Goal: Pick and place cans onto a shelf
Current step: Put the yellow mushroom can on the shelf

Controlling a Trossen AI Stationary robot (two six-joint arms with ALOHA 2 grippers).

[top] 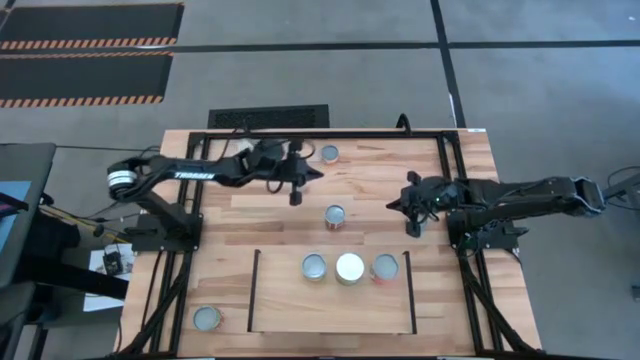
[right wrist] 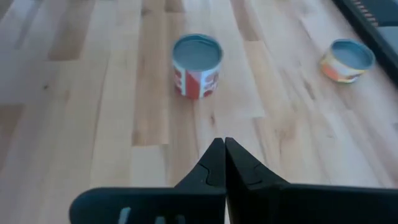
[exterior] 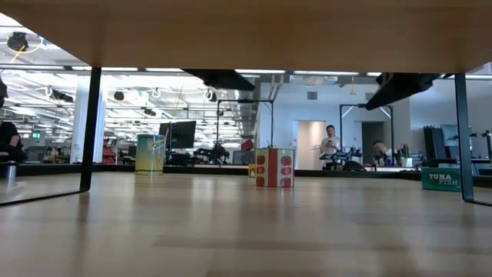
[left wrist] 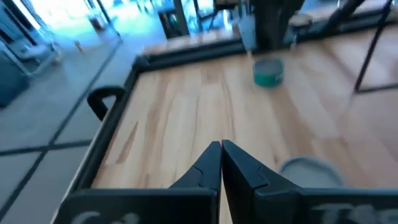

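Observation:
Three cans stand side by side on the far part of the light-wood shelf (top: 330, 305): a silver-topped one (top: 314, 266), a white-topped one (top: 350, 268) and one with a red side (top: 385, 267). A red-labelled can (top: 335, 215) stands on the table between my grippers, and shows in the right wrist view (right wrist: 197, 65). An orange-labelled can (top: 330, 153) stands near the far edge. Another can (top: 207, 318) stands at the near left. My left gripper (top: 318, 172) is shut and empty beside the far can. My right gripper (top: 392, 204) is shut and empty, right of the red can.
A green-labelled can (left wrist: 268, 71) stands near the right arm's base and is hidden under that arm in the high view. A black tubular frame (top: 440, 140) runs around the table. The shelf's black legs (exterior: 91, 131) stand on the table. People show in the room behind.

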